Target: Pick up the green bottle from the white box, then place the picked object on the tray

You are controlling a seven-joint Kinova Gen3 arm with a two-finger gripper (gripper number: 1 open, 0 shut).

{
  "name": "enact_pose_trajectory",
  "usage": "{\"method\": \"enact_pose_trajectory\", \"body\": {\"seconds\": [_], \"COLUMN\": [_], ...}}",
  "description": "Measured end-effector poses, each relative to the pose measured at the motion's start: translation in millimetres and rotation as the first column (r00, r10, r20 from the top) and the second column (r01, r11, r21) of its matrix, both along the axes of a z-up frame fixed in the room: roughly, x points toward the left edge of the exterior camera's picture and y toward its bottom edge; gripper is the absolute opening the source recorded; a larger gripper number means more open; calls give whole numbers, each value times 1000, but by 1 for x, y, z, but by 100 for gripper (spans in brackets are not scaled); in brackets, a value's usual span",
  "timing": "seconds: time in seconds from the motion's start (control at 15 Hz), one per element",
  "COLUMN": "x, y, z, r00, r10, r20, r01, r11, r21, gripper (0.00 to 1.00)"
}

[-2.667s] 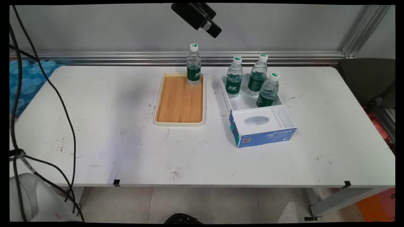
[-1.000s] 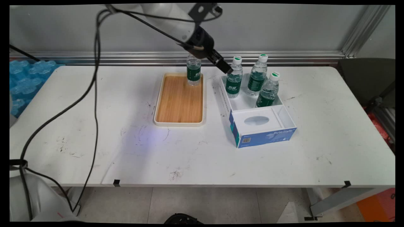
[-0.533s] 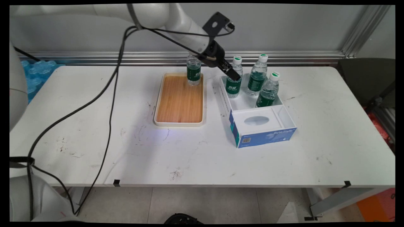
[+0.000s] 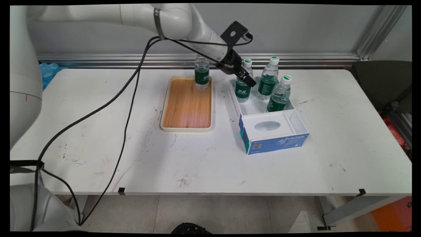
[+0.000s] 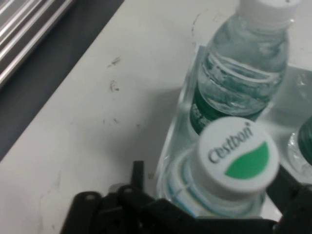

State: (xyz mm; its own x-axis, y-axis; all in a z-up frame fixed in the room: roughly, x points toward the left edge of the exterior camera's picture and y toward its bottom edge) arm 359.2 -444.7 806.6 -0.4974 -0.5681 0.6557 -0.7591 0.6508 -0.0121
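Gripper: the black gripper (image 4: 247, 80) sits low over the left bottle (image 4: 243, 86) in the box (image 4: 273, 140), at its neck; whether it is spread or clamped I cannot tell.
Left bottle: upright in the box's far left corner, green label; in the hand view its white cap (image 5: 238, 153) (lettered Cestbon, with a green leaf mark) lies right above the gripper's linkage, with dark parts showing on either side of the bottle.
Other bottles in box: a back bottle (image 4: 268, 79) stands just right of the left one, and a front bottle (image 4: 280, 94) leans a little, nearer the camera; the hand view shows one neighbour (image 5: 240, 73) close behind the cap.
Box: white inside, blue front wall, open top, on the tabletop (image 4: 131, 158) right of the tray; a white insert with an oval hole fills its near half.
Tray: wooden floor, cream rim (image 4: 186, 129), left of the box and just apart from it.
Tray bottle: one bottle (image 4: 201, 73) upright at the tray's far right corner, its top hidden behind the arm.
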Motion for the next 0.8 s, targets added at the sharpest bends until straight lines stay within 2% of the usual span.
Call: {"method": "enact_pose_trajectory", "body": {"seconds": [0.07,0.47,0.8], "x": [-1,0,7], "y": [-2,-7,0], "z": [-2,-4,21], "r00": [1000,1000,1000], "r10": [1,-7,-17], "r20": [2,7,-9], "r01": [-1,7,16], "r11": [1000,1000,999], "r21": [-3,-14,-39], "gripper": [0,0,0]}}
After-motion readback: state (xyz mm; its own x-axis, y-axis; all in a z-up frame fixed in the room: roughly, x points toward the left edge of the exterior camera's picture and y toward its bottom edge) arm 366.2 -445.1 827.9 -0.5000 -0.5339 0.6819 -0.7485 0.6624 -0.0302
